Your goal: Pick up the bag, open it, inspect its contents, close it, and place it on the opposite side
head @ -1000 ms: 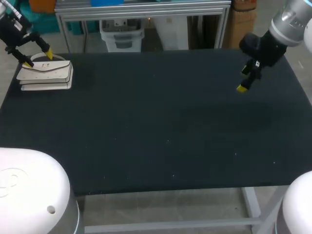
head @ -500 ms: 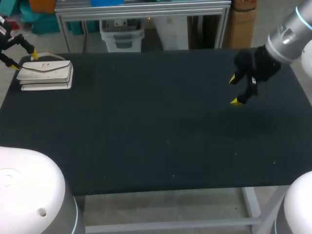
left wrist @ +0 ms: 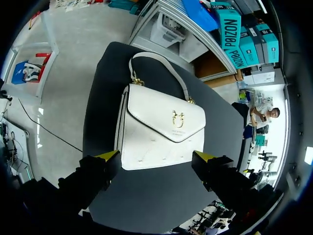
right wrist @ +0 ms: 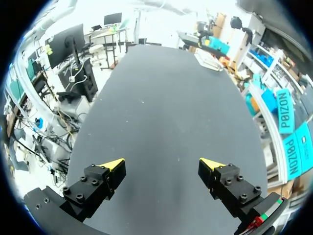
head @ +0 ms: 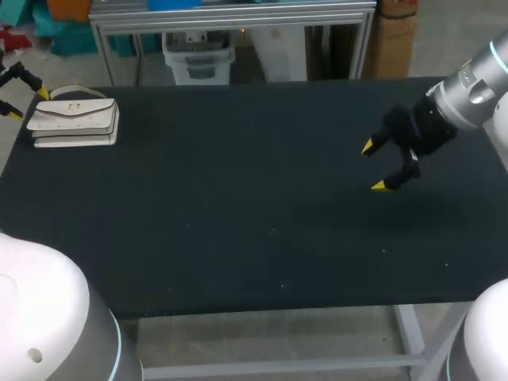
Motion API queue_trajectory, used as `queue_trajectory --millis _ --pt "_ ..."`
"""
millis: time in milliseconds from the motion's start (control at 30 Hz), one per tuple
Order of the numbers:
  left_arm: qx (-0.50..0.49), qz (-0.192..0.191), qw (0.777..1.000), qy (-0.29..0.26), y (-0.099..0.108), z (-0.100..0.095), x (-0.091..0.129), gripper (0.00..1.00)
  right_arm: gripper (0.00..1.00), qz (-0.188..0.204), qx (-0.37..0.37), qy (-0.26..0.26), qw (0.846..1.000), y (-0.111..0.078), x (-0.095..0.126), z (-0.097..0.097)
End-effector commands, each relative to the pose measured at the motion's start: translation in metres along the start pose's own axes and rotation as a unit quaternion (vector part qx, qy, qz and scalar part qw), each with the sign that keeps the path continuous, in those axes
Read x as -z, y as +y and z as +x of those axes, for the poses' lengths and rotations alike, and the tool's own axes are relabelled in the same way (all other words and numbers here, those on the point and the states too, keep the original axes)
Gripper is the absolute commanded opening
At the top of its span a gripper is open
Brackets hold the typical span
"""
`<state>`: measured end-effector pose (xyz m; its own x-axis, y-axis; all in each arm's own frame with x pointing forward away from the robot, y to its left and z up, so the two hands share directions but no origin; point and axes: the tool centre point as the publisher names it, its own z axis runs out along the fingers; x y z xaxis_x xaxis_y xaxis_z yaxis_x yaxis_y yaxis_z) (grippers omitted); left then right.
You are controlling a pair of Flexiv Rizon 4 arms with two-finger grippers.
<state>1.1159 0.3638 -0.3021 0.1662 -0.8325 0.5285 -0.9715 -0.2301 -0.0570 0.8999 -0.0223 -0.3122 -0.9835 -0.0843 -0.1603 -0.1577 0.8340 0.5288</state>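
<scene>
Robotics laboratory or workshop. Indicators: a black-topped bench (head: 238,198) on a bare metal frame (head: 413,327), with an industrial robot arm (head: 472,83) stationed at each side.

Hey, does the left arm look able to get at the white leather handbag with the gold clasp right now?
Probably yes. The left gripper hangs open close by the white leather handbag, which lies flat and closed ahead of it, and nothing on the black table stands between them.
</scene>
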Motion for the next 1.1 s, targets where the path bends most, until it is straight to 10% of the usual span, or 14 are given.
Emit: queue_trajectory --millis 33,700,867,1100 --pt "0.007 -0.053 0.998 0.033 -0.016 -0.014 -0.001 1.00 1.00 -0.007 0.001 0.010 1.000 0.000 -0.010 -0.006" --pt "0.020 -0.066 0.996 0.063 -0.040 -0.042 -0.016 1.00 1.00 -0.015 -0.048 0.040 0.998 0.010 -0.037 -0.012" --pt "0.016 -0.092 0.992 0.083 -0.038 -0.037 -0.025 0.78 1.00 -0.015 -0.048 0.040 0.998 0.010 -0.037 -0.012" --pt "0.011 -0.137 0.986 0.095 -0.025 -0.028 -0.033 0.75 1.00 -0.015 -0.048 0.040 0.998 0.010 -0.037 -0.012"
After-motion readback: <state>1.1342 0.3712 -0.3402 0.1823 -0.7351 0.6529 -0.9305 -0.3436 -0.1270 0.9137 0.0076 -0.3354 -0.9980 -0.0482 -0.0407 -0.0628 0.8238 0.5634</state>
